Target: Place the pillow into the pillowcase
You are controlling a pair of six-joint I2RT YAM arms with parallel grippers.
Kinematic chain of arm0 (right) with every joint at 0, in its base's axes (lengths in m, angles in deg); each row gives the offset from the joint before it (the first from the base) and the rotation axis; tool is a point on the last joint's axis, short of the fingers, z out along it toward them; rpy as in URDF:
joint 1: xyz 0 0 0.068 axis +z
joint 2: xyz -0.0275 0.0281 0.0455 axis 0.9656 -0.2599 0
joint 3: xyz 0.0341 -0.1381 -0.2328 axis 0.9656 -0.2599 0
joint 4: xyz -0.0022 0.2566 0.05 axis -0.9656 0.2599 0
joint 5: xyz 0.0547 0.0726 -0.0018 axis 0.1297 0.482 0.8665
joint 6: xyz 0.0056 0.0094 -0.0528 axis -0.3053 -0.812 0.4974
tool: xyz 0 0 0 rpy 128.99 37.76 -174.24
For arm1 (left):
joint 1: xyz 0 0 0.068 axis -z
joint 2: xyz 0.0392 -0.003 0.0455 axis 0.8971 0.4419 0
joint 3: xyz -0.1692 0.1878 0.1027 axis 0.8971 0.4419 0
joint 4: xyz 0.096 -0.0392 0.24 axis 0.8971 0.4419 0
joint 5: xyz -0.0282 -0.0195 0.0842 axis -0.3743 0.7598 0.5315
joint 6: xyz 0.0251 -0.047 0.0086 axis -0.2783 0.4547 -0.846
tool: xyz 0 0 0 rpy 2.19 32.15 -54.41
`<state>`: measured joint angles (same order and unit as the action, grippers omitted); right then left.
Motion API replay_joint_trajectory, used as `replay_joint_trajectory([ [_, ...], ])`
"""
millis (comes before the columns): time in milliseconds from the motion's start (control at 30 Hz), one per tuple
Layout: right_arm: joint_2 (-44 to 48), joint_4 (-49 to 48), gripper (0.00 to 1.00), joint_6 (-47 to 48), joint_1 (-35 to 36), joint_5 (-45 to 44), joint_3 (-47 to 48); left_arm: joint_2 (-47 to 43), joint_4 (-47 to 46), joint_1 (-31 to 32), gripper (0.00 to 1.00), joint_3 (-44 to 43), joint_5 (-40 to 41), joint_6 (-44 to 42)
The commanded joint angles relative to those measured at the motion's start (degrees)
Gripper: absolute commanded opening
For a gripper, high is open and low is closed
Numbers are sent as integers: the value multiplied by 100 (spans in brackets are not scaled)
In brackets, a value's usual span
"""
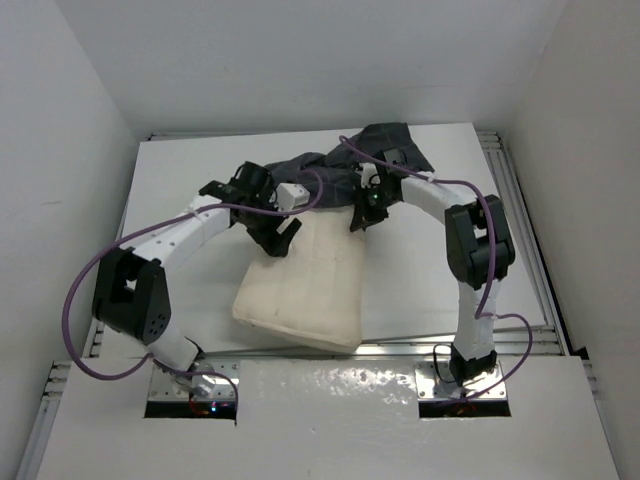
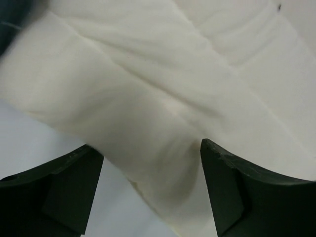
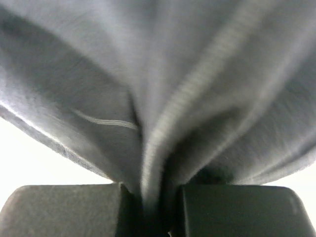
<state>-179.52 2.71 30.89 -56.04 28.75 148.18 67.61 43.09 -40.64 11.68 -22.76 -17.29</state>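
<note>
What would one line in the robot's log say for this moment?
stage: insertion not done | left gripper: open, at pillow edge | right gripper: shut on pillowcase | pillow: mostly outside, on table

Overhead rear view over table (image 1: 180,190); wrist views close on pillow (image 2: 148,89), pillowcase (image 3: 187,74).

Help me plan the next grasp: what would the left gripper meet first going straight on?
Probably the pillow: its cream surface fills the view just beyond the open left gripper, though depth is unclear.
</note>
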Motion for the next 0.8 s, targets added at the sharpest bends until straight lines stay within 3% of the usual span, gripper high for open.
replay_joint_trajectory([
  [0,50,651,0,1284,53,576,-164,-769,-18,86,76,-789,455,-696],
  [133,147,404,0,1205,-96,664,-332,-797,-801,-19,64,-694,1204,-257],
  [167,174,404,0,1257,-97,621,-306,-788,-959,-46,55,-440,1336,-221],
  [200,191,421,0,1310,-105,559,-289,-788,-1117,-159,54,-342,1442,-212],
  [233,226,439,0,1432,-105,480,-254,-779,-1127,-212,54,-254,1443,-273],
  [333,122,684,0,1582,-105,435,115,-762,-1390,-239,66,-9,1530,-431],
  [533,51,764,0,1531,-105,541,468,-33,-2795,-239,67,248,2189,-249],
  [767,227,492,0,1328,-105,699,11,820,-3385,-213,65,-86,1891,-54],
])
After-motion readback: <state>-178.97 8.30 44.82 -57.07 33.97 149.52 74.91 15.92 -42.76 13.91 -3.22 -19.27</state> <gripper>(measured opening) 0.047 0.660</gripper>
